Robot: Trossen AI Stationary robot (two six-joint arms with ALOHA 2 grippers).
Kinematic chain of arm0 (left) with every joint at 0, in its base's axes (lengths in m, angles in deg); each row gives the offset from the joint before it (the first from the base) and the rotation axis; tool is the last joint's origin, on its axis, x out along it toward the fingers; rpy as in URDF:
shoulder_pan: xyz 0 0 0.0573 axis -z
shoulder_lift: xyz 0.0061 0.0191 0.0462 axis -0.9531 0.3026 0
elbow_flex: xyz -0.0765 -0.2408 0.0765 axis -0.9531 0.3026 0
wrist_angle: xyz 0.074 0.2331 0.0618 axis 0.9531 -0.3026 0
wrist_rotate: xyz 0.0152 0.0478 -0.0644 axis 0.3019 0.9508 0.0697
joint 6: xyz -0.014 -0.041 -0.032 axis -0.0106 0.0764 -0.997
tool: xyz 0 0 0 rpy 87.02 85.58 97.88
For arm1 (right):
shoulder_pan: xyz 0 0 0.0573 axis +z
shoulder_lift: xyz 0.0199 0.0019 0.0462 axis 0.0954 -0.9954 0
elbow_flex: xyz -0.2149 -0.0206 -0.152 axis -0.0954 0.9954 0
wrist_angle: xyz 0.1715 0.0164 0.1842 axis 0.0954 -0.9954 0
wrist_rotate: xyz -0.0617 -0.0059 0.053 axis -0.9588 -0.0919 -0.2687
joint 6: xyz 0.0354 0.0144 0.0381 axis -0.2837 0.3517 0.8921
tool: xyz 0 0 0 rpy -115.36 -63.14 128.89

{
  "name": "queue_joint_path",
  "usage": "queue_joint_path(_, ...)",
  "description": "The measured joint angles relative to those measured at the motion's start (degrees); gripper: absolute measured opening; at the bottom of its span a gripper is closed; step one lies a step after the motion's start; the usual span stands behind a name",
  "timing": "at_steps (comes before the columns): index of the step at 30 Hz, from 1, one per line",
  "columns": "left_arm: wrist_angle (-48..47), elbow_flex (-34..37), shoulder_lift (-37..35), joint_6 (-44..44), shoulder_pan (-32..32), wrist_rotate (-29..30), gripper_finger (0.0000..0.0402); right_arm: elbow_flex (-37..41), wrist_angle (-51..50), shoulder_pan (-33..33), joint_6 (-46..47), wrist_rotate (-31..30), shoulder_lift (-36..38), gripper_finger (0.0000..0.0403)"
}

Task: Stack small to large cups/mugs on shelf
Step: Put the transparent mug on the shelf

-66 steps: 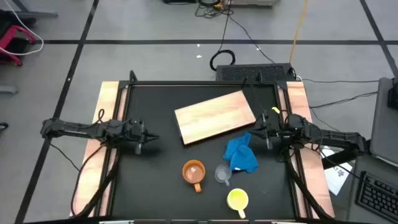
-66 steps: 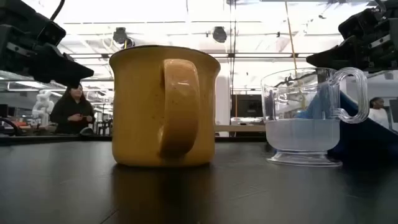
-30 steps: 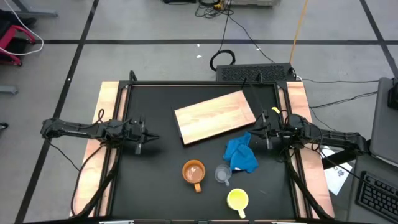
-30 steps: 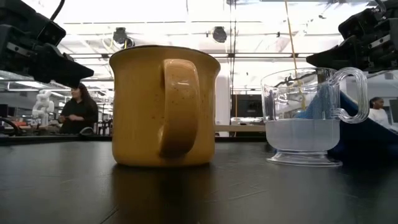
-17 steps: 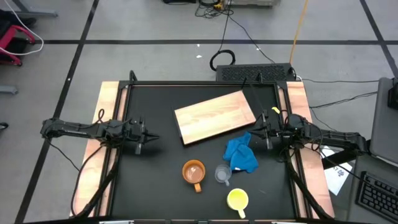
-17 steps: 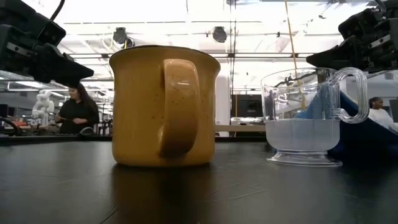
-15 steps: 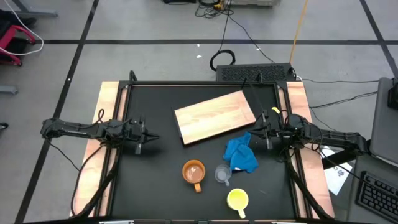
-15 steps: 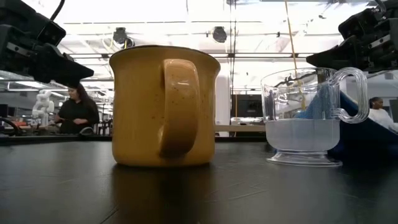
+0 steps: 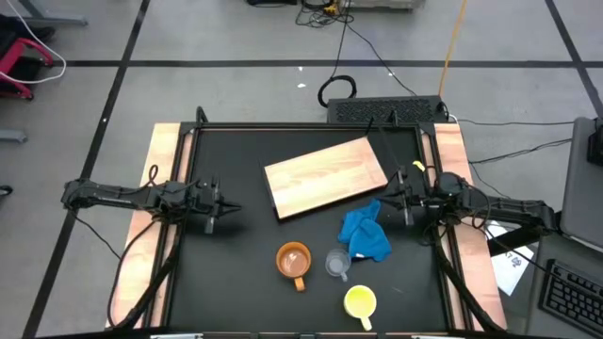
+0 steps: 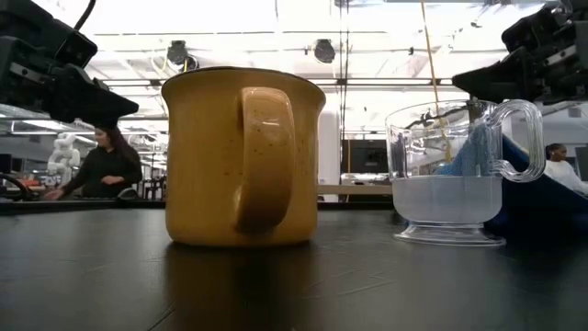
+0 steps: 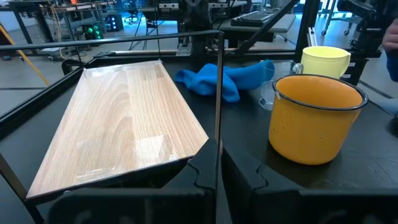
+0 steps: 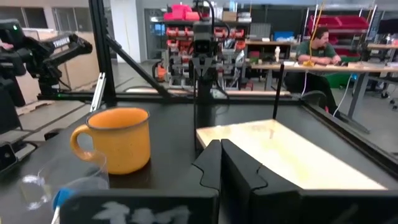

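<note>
The black worktop (image 9: 236, 273) carries everything, framed by pale wooden side rails. Largest on it is the wooden shelf board (image 9: 326, 176), lying flat and skewed in the far middle, with nothing on it. Just off its near right corner a crumpled blue cloth (image 9: 365, 235) lies close to the board's edge.

The left arm reaches in from the left side, its left pincer (image 9: 219, 209) clenched on nothing, hovering over bare worktop well left of the board. The right arm comes in from the right, its right pincer (image 9: 402, 201) likewise clamped shut and empty, hanging just beside the cloth's far right end and the board's right corner.

The orange mug (image 9: 294, 260) stands upright near the middle, handle pointing to the near edge, apart from the board. The yellow mug (image 9: 360, 302) stands upright nearer still and to the right, close to the worktop's near edge. Smallest, the clear glass cup (image 9: 336, 264) sits upright between the orange mug and the cloth, just beside the cloth's near left edge.

In the room beyond, a person (image 10: 101, 164) sits at a desk.
</note>
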Motion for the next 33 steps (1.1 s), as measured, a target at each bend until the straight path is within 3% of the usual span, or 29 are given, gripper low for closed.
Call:
queue_joint_path(16,0.0,0.0,0.0,0.0,0.0,0.0,0.0024,0.0,0.5,0.0,-3.9,-0.1,0.0,0.0)
queue_joint_path(23,0.1,0.0,0.0,0.0,0.0,0.0,0.0024,-0.3,6.7,0.0,-3.5,-0.1,0.0,0.0)
queue_joint_path(28,0.1,0.0,0.0,0.0,0.0,0.0,0.0024,-6.5,1.8,0.0,-6.1,-0.2,-2.6,0.0)
queue_joint_path(33,0.2,0.0,0.0,0.0,0.0,0.0,0.0024,-17.4,-4.4,0.0,-7.2,-0.2,-12.0,0.0)
